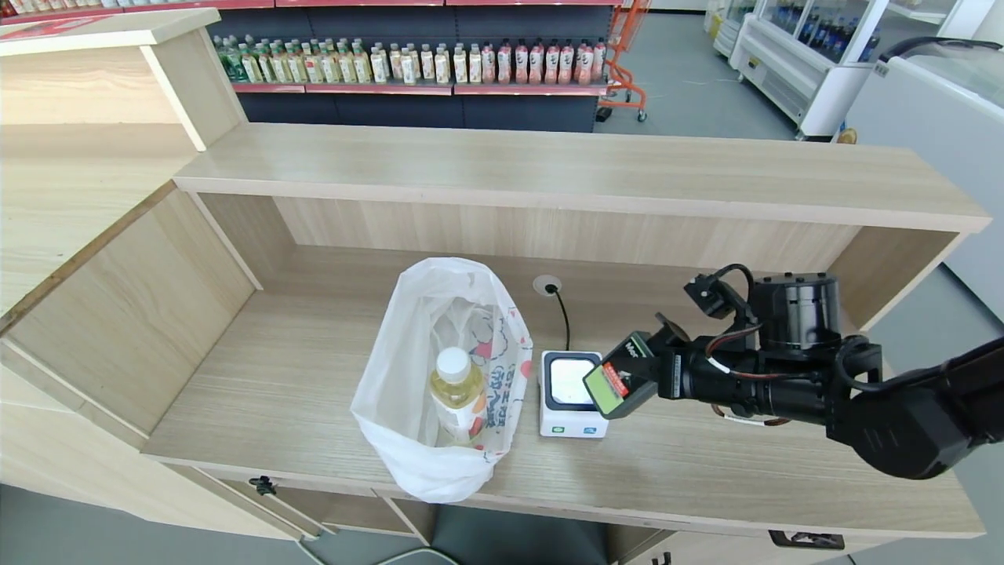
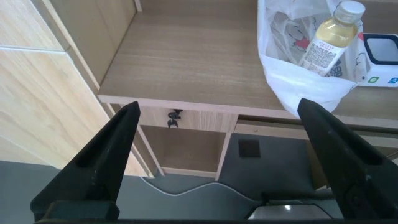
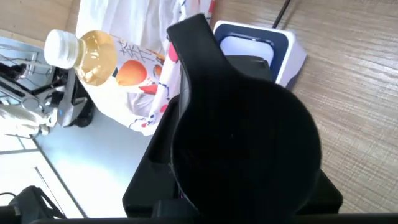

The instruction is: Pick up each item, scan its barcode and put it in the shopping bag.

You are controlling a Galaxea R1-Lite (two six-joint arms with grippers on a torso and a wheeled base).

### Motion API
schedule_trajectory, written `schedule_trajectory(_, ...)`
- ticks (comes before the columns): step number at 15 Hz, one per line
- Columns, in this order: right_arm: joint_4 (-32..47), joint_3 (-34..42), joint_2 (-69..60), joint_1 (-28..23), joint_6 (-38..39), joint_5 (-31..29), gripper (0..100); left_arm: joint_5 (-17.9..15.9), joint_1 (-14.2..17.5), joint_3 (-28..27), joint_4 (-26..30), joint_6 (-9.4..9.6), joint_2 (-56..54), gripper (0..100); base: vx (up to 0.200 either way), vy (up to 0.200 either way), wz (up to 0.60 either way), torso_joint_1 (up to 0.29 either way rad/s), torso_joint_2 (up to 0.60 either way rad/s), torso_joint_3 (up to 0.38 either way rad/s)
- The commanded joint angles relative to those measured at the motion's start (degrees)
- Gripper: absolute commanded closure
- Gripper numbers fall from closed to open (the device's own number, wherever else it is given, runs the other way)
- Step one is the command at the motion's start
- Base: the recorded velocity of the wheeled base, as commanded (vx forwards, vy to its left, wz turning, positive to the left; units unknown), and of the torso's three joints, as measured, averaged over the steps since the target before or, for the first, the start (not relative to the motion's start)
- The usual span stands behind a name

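Observation:
My right gripper (image 1: 649, 367) is shut on a green and black container (image 1: 614, 386) with a red label. It holds the container on its side, just above the right edge of the white barcode scanner (image 1: 571, 394). In the right wrist view the container's dark round end (image 3: 245, 152) is close up, with the scanner (image 3: 264, 46) behind it. Left of the scanner a white shopping bag (image 1: 408, 377) stands open with a yellow drink bottle (image 1: 455, 392) upright inside. My left gripper (image 2: 219, 109) is open and empty above the counter's front edge, short of the bag (image 2: 298, 81).
The scanner's black cable (image 1: 563, 314) runs back to a hole in the wooden counter (image 1: 282, 369). A raised ledge (image 1: 549, 169) and side walls enclose the counter. Bare counter lies left of the bag and right of the scanner.

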Motion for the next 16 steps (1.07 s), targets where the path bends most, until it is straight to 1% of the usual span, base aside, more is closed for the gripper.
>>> schedule_trajectory(1,-0.02,-1.76,2.64,0.61,0.1,0.03,100,0.01,0.01,0.0,-0.02,0.0,0.09,0,0.0,0.0,0.0,0.0,0.0,0.0)
schedule_trajectory(4,-0.02,-6.07,5.89,2.01,0.28,0.03,100,0.01,0.01,0.0,-0.02,0.0,0.09,0,0.0,0.0,0.0,0.0,0.0,0.0)
schedule_trajectory(7,-0.02,-8.79,8.62,3.16,0.28,0.03,100,0.01,0.01,0.0,-0.02,0.0,0.09,0,0.0,0.0,0.0,0.0,0.0,0.0)
schedule_trajectory(11,-0.11,-10.46,10.99,4.03,0.28,0.03,100,0.01,0.01,0.0,-0.02,0.0,0.09,0,0.0,0.0,0.0,0.0,0.0,0.0)
schedule_trajectory(13,-2.83,-11.34,13.36,4.3,0.19,-0.06,100,0.01,0.01,0.0,-0.02,0.0,0.09,0,0.0,0.0,0.0,0.0,0.0,0.0)
schedule_trajectory(16,-3.1,-12.13,14.33,4.3,0.1,-0.15,100,0.01,0.01,0.0,-0.02,0.0,0.09,0,0.0,0.0,0.0,0.0,0.0,0.0)
